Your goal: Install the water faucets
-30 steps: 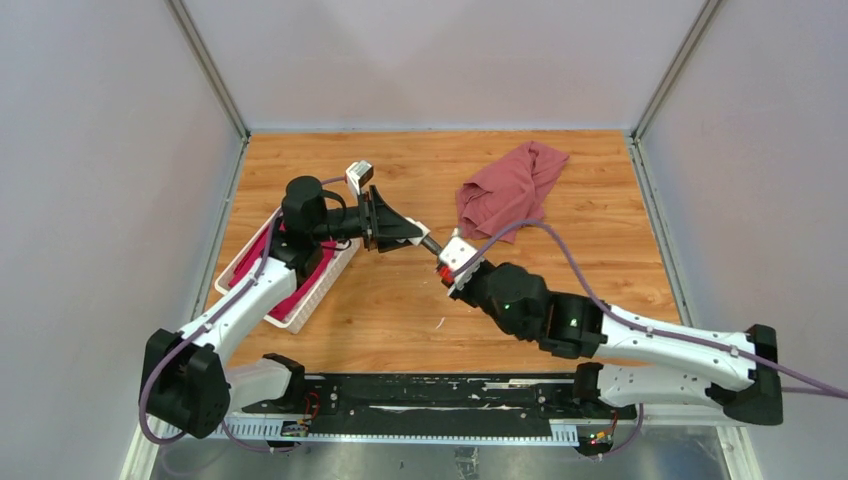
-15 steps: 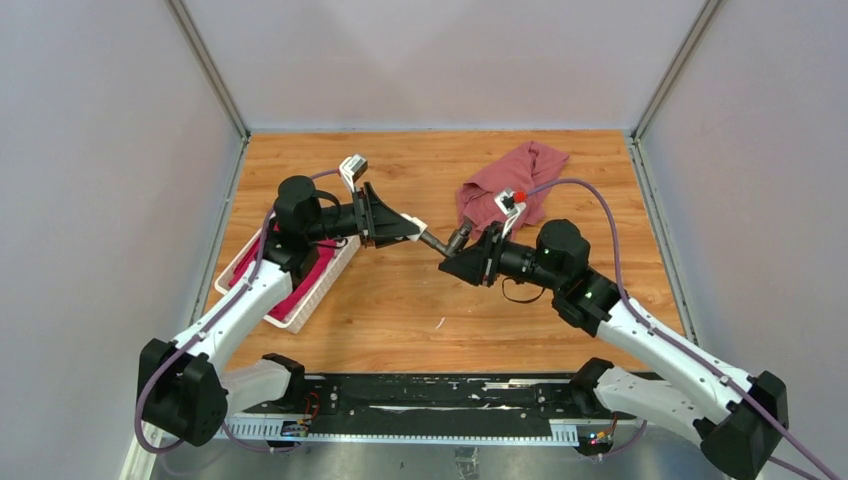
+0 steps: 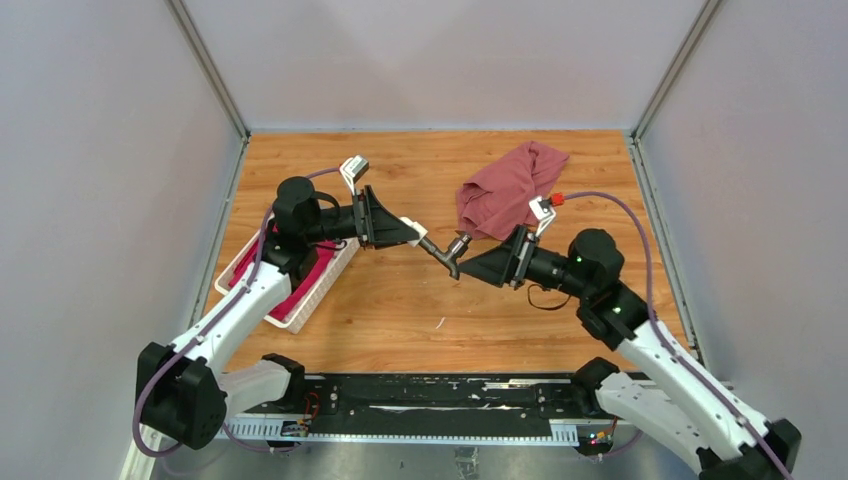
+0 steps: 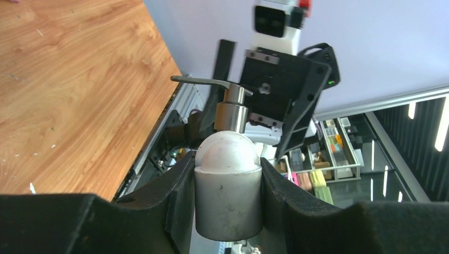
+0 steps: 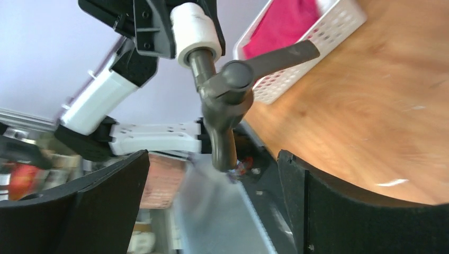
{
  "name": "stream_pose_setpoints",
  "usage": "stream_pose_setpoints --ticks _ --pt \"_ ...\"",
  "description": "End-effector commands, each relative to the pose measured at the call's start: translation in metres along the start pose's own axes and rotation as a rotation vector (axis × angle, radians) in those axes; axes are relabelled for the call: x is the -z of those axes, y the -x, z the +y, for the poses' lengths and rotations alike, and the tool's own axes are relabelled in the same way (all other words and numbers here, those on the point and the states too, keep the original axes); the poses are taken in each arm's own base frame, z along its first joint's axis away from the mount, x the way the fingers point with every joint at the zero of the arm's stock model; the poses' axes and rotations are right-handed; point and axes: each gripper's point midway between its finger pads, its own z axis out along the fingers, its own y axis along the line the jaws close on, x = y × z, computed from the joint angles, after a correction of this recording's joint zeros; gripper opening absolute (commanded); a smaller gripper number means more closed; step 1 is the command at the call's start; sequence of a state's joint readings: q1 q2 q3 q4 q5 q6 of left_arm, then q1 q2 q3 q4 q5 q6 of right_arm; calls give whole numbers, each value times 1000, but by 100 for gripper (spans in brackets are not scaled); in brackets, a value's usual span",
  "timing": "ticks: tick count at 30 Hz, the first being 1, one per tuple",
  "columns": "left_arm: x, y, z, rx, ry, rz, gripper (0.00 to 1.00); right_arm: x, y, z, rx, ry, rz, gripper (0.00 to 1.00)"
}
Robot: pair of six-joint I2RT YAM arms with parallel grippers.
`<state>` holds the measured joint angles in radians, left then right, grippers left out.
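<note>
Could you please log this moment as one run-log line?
left tool shut on white fitting | tap seated in fitting | right tool open, facing tap, no grip

The top camera looked down from high behind the near edge, far enough to take in the whole table [image 3: 400, 310]; the left wrist camera sat close behind its fingers [image 4: 177, 196] and the white fitting [image 4: 227, 185], facing the right arm [image 4: 286, 90]; the right wrist camera faced back toward the left arm [image 5: 100, 100], just as near; all three shared the tap [image 3: 447, 255].
</note>
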<state>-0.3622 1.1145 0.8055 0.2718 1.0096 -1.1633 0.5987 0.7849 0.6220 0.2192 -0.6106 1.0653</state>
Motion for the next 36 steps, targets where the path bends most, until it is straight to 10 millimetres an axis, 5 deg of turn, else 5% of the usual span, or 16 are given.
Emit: stream_pose_setpoints --ticks 1,5,9,14,19,27,31,36 --pt "0 3 -12 2 -32 2 0 45 12 -16 339 -254 -43 95" --pt "-2 4 0 115 -5 -7 0 80 34 -3 736 -369 -66 96" --pt "-5 4 11 230 18 -1 0 89 47 6 1027 -450 -5 97" --pt "-9 4 23 290 36 11 0 72 49 -4 1437 -615 107 99" --pt "-10 4 31 317 49 14 0 42 45 9 1860 -718 115 100" --pt "-10 5 29 306 44 19 0 -5 23 -11 2119 -776 184 98" --pt "-9 4 28 303 42 20 0 -18 25 -20 2086 -778 172 82" --pt "-9 3 27 295 39 22 0 -26 27 -27 1984 -768 151 33"
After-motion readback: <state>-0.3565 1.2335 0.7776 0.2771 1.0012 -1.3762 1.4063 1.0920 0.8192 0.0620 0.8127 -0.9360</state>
